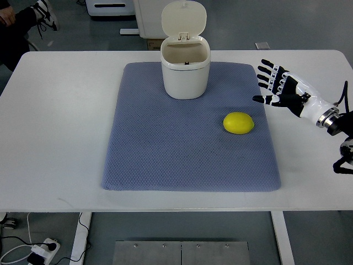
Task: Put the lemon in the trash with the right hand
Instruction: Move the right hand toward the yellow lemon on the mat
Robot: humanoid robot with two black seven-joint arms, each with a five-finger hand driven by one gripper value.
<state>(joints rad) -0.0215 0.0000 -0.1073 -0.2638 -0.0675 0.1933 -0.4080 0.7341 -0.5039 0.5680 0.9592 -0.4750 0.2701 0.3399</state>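
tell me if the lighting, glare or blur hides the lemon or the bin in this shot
Top view: even, soft light; the lemon is sharp with a faint shadow on the mat; the open trash bin shows no glare; the right hand is crisp, without motion blur.

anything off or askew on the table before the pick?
Nothing stands out. The lemon lies intact on the blue mat, which sits flat on the table. The trash bin stands upright with its lid flipped open. The right hand is open beside the mat, holding nothing.
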